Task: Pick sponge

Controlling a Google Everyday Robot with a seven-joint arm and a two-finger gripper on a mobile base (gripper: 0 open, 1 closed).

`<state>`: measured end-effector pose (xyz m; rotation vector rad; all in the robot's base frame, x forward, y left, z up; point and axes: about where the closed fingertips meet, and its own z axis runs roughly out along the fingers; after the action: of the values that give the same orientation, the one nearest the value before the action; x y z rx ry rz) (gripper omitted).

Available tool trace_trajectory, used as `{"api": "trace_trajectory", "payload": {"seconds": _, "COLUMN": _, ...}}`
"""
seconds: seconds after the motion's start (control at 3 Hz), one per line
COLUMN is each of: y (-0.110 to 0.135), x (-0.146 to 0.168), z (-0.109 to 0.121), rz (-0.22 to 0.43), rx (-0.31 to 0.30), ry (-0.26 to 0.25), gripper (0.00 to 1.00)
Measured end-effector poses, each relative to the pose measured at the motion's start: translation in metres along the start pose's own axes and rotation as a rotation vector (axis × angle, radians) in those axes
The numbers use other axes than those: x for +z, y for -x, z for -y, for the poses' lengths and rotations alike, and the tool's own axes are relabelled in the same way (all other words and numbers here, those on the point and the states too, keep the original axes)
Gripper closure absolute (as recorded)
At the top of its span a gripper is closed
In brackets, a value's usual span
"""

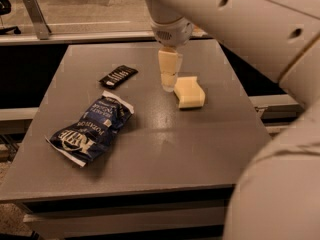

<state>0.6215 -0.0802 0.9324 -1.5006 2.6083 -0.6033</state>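
Gray table [210, 149] seen from above. Gripper [169, 83] points down just left of pale yellow sponge [190, 93]; jaw state cannot be told. Blue snack bag [92, 129] and black packet [118, 76] lie further left.

The gripper [169, 85] hangs well above the table [165, 154], just left of the sponge [189, 91], so that side is taken. Bare tabletop lies to the sponge's right and in front of it. The packet [118, 76] and the bag [95, 128] sit well to the left, apart from both. The arm [240, 19] crosses overhead at the back and right.
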Motion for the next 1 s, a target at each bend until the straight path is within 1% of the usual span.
{"api": "trace_trajectory", "payload": {"seconds": 0.33, "y": -0.016, "x": -0.006, "z": 0.028, "rz": -0.046, "rx": 0.224, "ry": -0.103, "gripper": 0.0}}
{"api": "trace_trajectory", "payload": {"seconds": 0.67, "y": -0.002, "x": -0.005, "z": 0.037, "rz": 0.024, "rx": 0.304, "ry": -0.129, "gripper": 0.0}}
{"api": "trace_trajectory", "payload": {"seconds": 1.0, "y": 0.002, "x": -0.004, "z": 0.039, "rz": 0.03, "rx": 0.305, "ry": -0.145, "gripper": 0.0}}
